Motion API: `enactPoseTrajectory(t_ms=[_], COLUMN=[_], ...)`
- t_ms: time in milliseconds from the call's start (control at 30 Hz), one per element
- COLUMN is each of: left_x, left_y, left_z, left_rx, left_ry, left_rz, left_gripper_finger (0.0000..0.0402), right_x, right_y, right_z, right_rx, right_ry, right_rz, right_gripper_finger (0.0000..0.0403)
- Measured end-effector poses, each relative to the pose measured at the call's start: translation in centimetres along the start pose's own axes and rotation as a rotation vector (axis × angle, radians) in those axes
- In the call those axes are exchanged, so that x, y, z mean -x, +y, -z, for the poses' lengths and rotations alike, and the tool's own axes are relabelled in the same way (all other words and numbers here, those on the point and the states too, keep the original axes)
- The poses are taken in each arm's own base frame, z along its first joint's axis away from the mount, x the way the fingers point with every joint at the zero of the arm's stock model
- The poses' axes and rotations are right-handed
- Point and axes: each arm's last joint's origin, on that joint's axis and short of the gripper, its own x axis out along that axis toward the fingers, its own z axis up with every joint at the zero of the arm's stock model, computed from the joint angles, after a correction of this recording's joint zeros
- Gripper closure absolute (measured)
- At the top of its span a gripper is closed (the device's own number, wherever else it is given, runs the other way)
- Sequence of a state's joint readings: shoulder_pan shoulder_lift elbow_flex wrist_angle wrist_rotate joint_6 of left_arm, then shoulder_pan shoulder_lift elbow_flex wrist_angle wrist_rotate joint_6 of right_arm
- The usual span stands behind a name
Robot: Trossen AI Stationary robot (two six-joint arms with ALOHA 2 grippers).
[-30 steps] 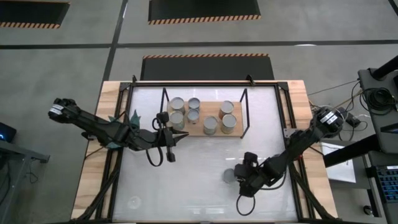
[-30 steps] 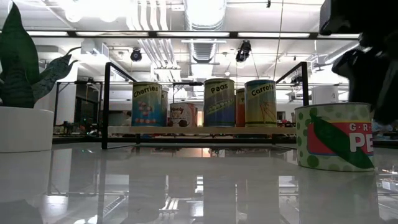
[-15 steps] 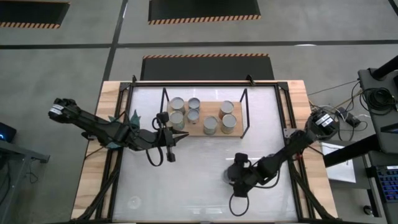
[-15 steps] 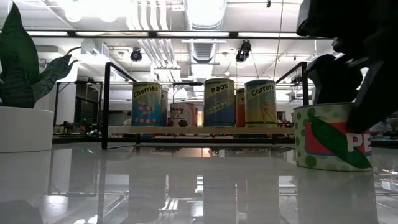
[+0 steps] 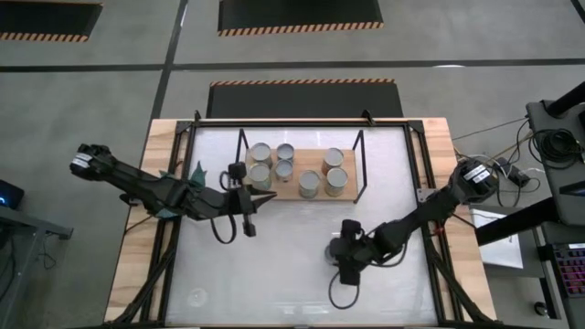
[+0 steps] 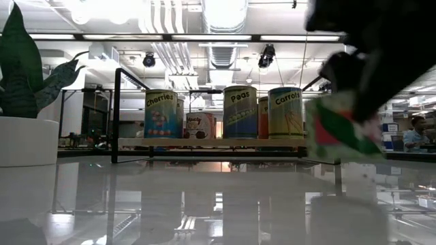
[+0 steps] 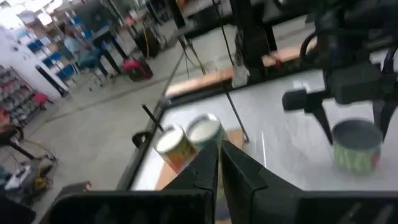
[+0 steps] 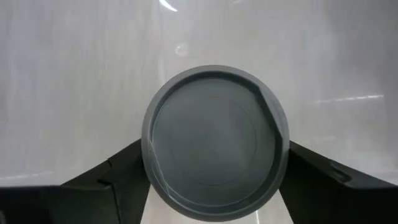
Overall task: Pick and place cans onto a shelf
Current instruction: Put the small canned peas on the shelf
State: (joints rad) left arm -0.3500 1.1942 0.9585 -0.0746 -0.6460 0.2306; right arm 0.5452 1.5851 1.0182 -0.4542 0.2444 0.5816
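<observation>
So the right hand (image 5: pixel 342 259) is down near the front of the white tabletop (image 5: pixel 274 265), its two dark fingers (image 8: pixel 106 180) clamped on either side of a green-and-red labelled tin can with a grey round top (image 8: pixel 215 143). In the low view that can (image 6: pixel 338 127) looks lifted off the tabletop and tilted. The low light-wood shelf in the thin black frame (image 5: pixel 292 192) sits at the far side with seven other tins on it (image 5: pixel 310 183). The left hand (image 5: pixel 249 203) hangs just left of the shelf, fingers pressed together, holding nothing.
</observation>
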Motion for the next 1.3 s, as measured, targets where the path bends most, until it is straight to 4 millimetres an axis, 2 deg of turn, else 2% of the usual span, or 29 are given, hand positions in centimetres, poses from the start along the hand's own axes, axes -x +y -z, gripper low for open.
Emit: enactPoseTrajectory(t_ms=[133, 300, 500, 667, 900, 1133, 1300], left_x=[0.7, 1.8, 3.0, 3.6, 4.0, 4.7, 5.0], left_y=[0.7, 1.3, 2.1, 2.5, 2.8, 3.3, 3.6], left_z=[-0.5, 0.4, 0.6, 0.7, 0.9, 0.9, 0.7], left_rx=[0.012, 0.039, 0.081, 0.097, 0.09, 0.092, 0.104], left_ry=[-0.059, -0.101, -0.161, -0.175, -0.166, -0.169, -0.191], left_rz=[-0.015, -0.028, -0.04, -0.042, -0.039, -0.04, -0.047], left_gripper_finger=[0.0402, 0.0402, 0.0402, 0.0402, 0.0402, 0.0402, 0.0402], right_x=[1.2, 3.2, 5.4, 6.8, 7.9, 7.8, 5.4], right_y=[-0.5, -1.2, -3.8, -6.2, -7.7, -8.0, -8.1], right_z=[-2.4, -6.2, -10.9, -13.7, -15.8, -16.1, -16.9], right_rx=[-0.002, 0.043, 0.062, 0.078, 0.102, 0.137, 0.189], right_ry=[-0.013, -0.076, -0.207, -0.296, -0.416, -0.447, -0.428], right_rz=[-0.005, -0.004, 0.025, 0.06, 0.073, 0.057, 0.059], right_gripper_finger=[0.0114, 0.0117, 0.0119, 0.0119, 0.0118, 0.0119, 0.0119])
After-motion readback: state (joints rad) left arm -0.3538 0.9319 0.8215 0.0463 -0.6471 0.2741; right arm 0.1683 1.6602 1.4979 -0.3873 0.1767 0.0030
